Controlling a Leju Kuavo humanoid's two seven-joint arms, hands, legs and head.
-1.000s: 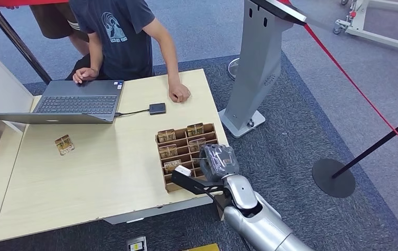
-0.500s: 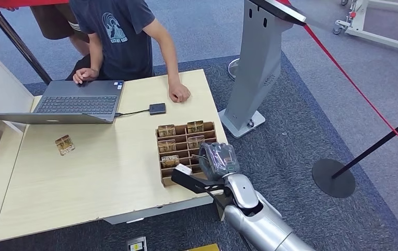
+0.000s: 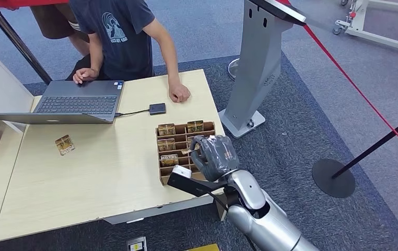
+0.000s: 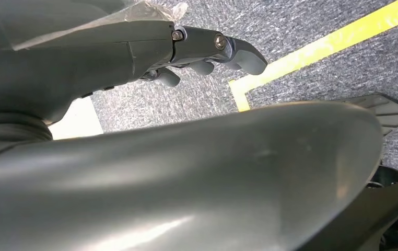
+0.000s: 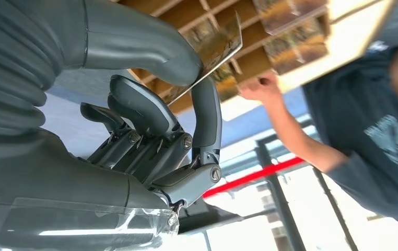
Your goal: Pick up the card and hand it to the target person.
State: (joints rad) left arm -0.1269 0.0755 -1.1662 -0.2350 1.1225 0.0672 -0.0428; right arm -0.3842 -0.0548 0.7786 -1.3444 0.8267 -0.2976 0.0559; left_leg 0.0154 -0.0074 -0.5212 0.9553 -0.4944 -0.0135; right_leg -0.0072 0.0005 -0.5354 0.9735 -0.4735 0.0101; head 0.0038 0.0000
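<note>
My right hand hovers over the right side of the wooden card box at the table's near right edge. In the right wrist view the thumb and a finger pinch a brown patterned card, lifted clear above the box's slots. More cards stand in the box's other compartments. The person in a dark T-shirt leans on the far side of the table, one fist resting on it. My left hand hangs over the grey carpet, holding nothing.
An open laptop and a small dark device lie at the back of the table. A loose card lies at mid-left. A grey pedestal, a red rope and a stanchion base stand to the right.
My right hand has closed on a card and moved up, raising it out of its slot. The person has not moved.
</note>
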